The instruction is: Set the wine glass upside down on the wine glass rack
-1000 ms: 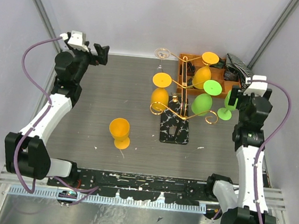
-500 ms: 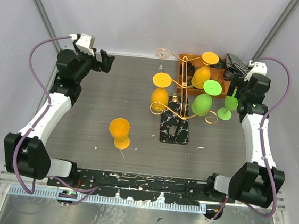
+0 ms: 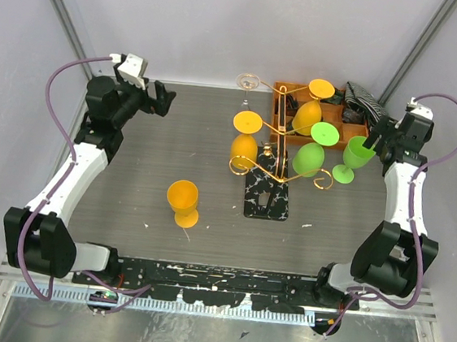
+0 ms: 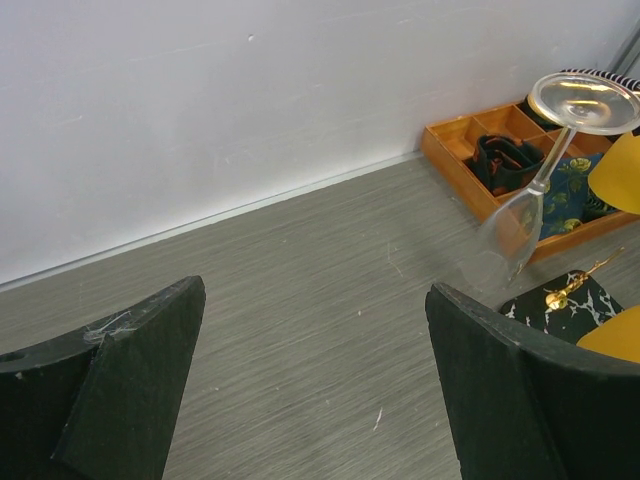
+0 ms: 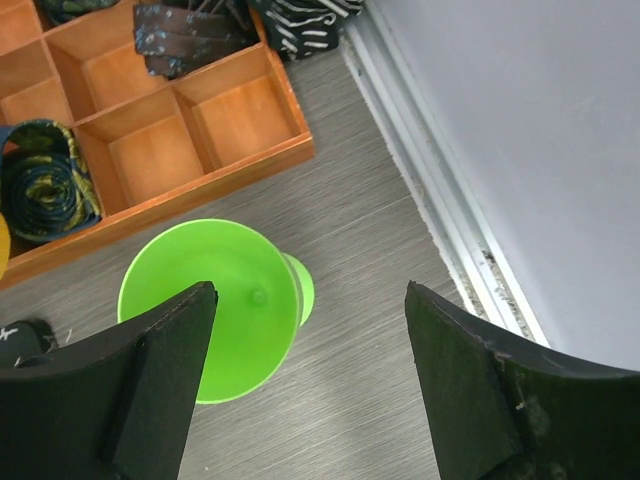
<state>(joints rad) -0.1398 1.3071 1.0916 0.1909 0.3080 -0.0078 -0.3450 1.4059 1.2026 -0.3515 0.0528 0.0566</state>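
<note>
- Grey wood-grain table (image 3: 157, 147) carries everything, with one arm out at each far corner.
- Gold wire wine glass rack (image 3: 269, 193) sits mid-table on its marbled base, and it's crowded. A near orange glass (image 3: 245, 144), a far orange glass (image 3: 309, 114) and a hung green glass (image 3: 309, 155) all hang foot-up. There's also a clear glass (image 4: 520, 220) (foot-up too, can't see which arm carries it). My worry is that swinging another glass in could clip those, knock one off its scroll or tip the whole stand.
- Orange compartment tray (image 5: 180, 203) sits behind the rack. One cell holds a rolled patterned cloth (image 5: 40, 190), another has dotted dark fabric (image 5: 190, 35), and the two cells nearest the right arm are bare. A striped cloth (image 5: 300, 15) lies at its far corner, in or beside I can't tell.
- Green wine glass (image 5: 210, 310) stands mouth-up on the table just beside the tray's front wall, right of the rack. I'd guess it's next. It needs flipping, so a sloppy grab on the bowl could slip or topple it.
- Upright orange glass (image 3: 183, 201) waits front-left.
- Right gripper (image 5: 310, 300) hovers over the green one, fingers spread wide, holding nothing.
- Left gripper (image 4: 312, 290) is wide open and empty too, over the table's back left.
</note>
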